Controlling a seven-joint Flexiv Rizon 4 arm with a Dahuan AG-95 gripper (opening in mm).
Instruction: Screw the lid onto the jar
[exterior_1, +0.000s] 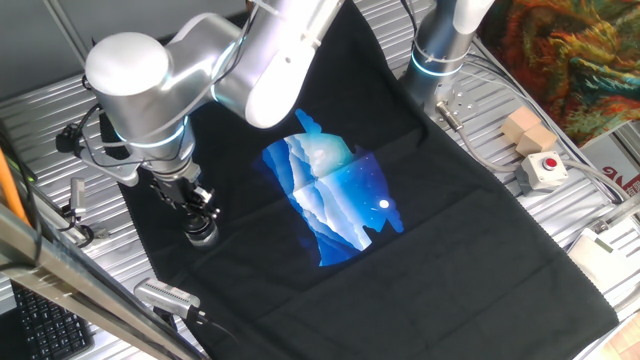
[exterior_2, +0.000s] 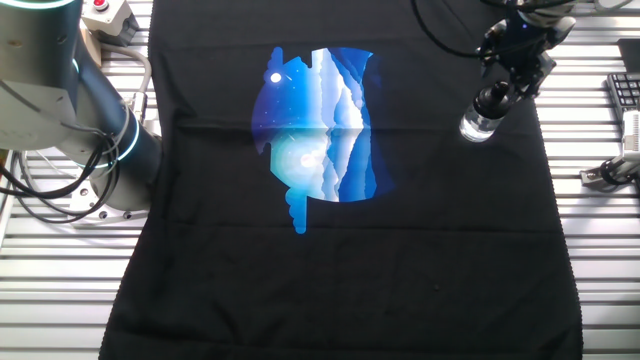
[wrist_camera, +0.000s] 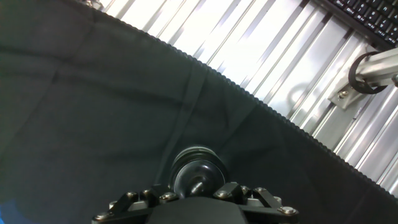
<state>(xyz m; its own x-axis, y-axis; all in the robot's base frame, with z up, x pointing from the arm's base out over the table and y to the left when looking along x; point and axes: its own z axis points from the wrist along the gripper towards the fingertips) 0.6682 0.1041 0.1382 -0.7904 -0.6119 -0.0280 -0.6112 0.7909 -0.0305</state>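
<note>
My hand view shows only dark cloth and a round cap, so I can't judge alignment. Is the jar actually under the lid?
Observer: Yes. The other fixed view shows the clear jar hanging upright directly beneath the lid.
Operator: Is the tool on the lid?
Observer: The tool reaches down to it from above, but I cannot tell whether it clamps.
Operator: Anything crowding the jar?
Observer: No. The blue print lies well apart on the black cloth.
</note>
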